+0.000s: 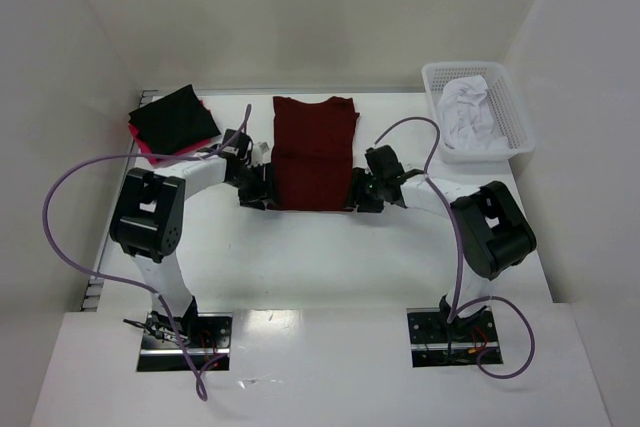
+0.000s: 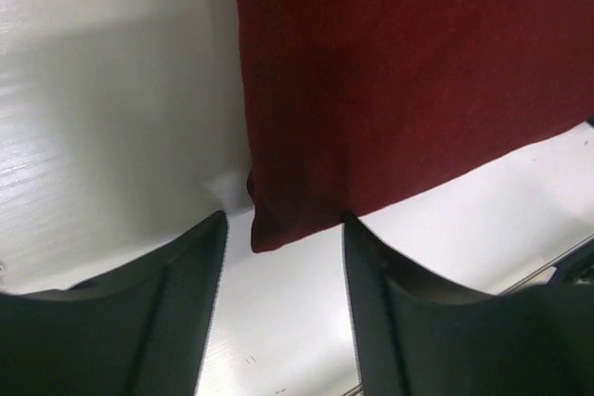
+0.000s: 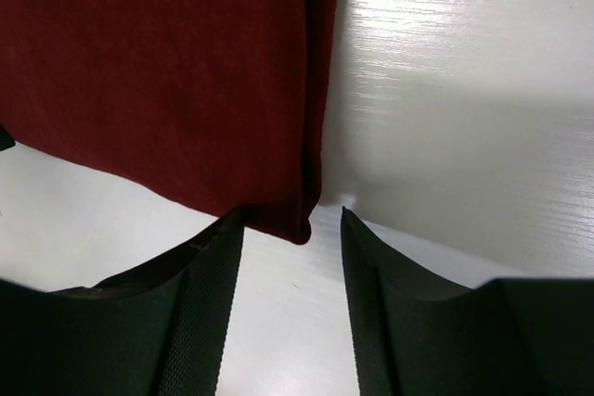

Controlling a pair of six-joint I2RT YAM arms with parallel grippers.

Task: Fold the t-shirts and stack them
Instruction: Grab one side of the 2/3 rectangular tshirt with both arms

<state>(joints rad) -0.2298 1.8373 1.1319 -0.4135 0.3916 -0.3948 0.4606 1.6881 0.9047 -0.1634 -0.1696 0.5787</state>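
Item 1. Maroon t-shirt [image 1: 313,152]: lying flat on the table [image 1: 300,267] as a long narrow panel, collar at the far end and hem at the near end. Its side edges are showing doubled cloth, so the sleeves are probably already turned in.

Item 2. Left gripper [image 2: 283,220]: sitting low at the shirt's near-left corner. The fingers are standing apart with the corner lying in the gap between them and are not pinching it. This placement suits a pinch on the hem corner.

Item 3. Right gripper [image 3: 290,214]: sitting low at the shirt's near-right corner, mirroring the left. The fingers are standing apart around the corner, and no cloth is being held. The pairing suggests both corners are meant to rise together, keeping the hem straight for a fold towards the collar.

Item 4. Black t-shirt [image 1: 172,119]: resting as a folded square well to the left of the maroon shirt, level with its collar end. It is lying on a pink t-shirt [image 1: 141,145], of which only an edge is showing. This is likely the stack awaiting the maroon one.

Item 5. White basket [image 1: 515,122]: standing well to the right of the maroon shirt's collar end and holding crumpled white cloth [image 1: 468,112].
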